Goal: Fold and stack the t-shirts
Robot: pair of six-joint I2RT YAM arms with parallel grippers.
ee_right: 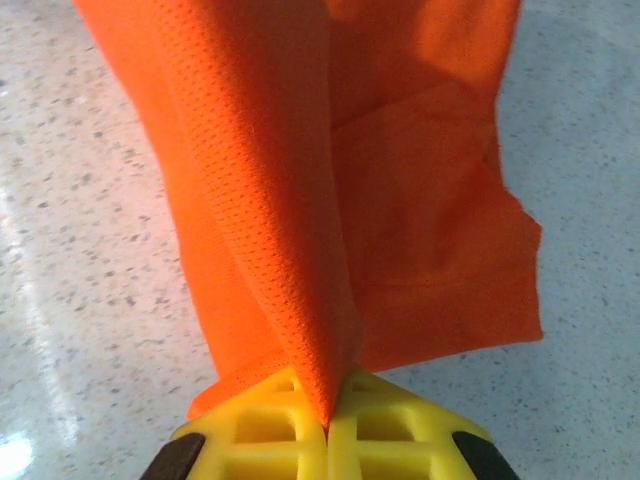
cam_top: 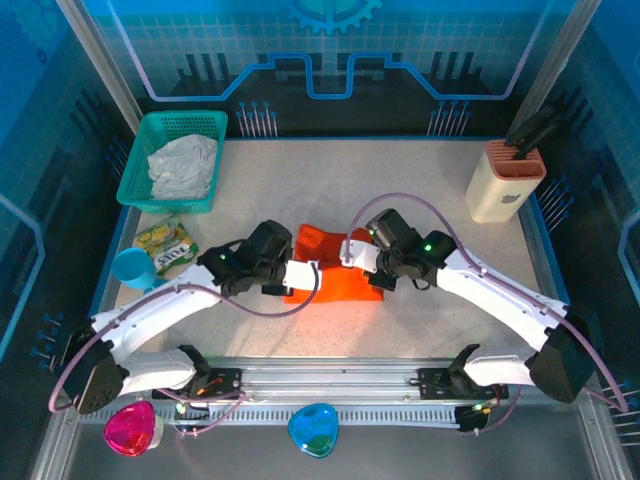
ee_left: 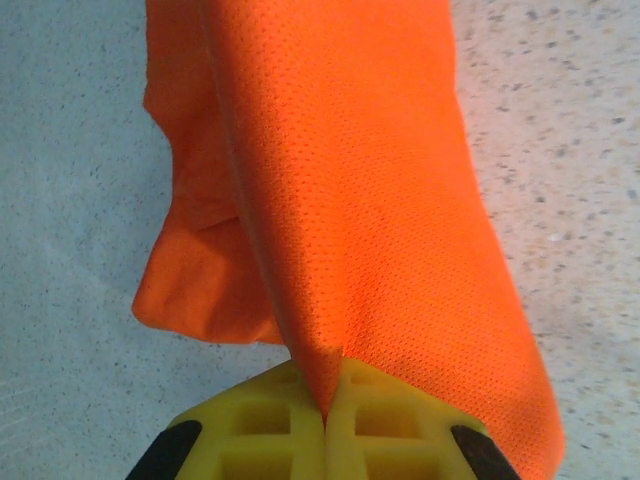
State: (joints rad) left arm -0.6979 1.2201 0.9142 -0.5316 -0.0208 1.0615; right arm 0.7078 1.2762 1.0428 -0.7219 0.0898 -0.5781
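The bright orange t-shirt hangs over the table's middle, between both arms. My left gripper is shut on a fold of its mesh fabric, which hangs from the yellow fingers. My right gripper is shut on another fold of the same shirt; a short sleeve shows to the right. In the top view the left gripper sits at the shirt's left edge and the right gripper at its right. The whitish-grey t-shirt lies crumpled in the basket.
A teal mesh basket stands at the back left. Near the left edge are a yellow-green snack packet and a blue cup. A beige knife block stands at the back right.
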